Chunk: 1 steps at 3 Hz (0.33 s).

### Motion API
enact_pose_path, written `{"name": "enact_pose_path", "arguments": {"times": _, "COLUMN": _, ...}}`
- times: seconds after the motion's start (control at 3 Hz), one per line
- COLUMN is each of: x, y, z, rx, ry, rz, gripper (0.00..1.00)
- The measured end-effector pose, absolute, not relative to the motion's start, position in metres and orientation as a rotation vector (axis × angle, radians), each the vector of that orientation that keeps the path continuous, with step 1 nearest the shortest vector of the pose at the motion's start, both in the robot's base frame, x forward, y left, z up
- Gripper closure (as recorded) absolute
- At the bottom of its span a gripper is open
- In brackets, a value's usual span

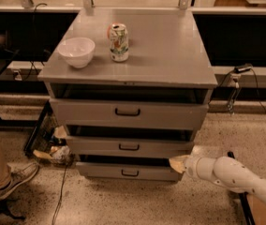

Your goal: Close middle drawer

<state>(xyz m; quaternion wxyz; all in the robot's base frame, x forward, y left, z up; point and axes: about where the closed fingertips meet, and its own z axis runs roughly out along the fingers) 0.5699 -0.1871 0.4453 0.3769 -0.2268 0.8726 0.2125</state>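
The grey metal cabinet (166, 55) has three drawers, all slightly pulled out. The middle drawer (129, 146) has a low flat front with a small dark handle (129, 147). It sticks out a little past the cabinet body, less than the top drawer (127, 113). My gripper (179, 163) comes in from the lower right on a white arm (231, 175). Its tip sits just below the right end of the middle drawer's front, at the lowest drawer's (129, 171) right corner.
A white bowl (77, 51) and a drink can (119, 42) stand on the cabinet top. A person's leg and shoe (12, 177) are at lower left. Clutter and cables (53, 151) lie beside the cabinet's left side. Black shelving runs behind.
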Motion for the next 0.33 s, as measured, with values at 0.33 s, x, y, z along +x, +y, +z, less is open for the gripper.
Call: {"name": "enact_pose_path", "arguments": {"times": 0.33, "x": 0.5392, "y": -0.2061, "z": 0.4646, "rx": -0.529, "ry": 2.254, "rz": 0.552, "gripper": 1.00}}
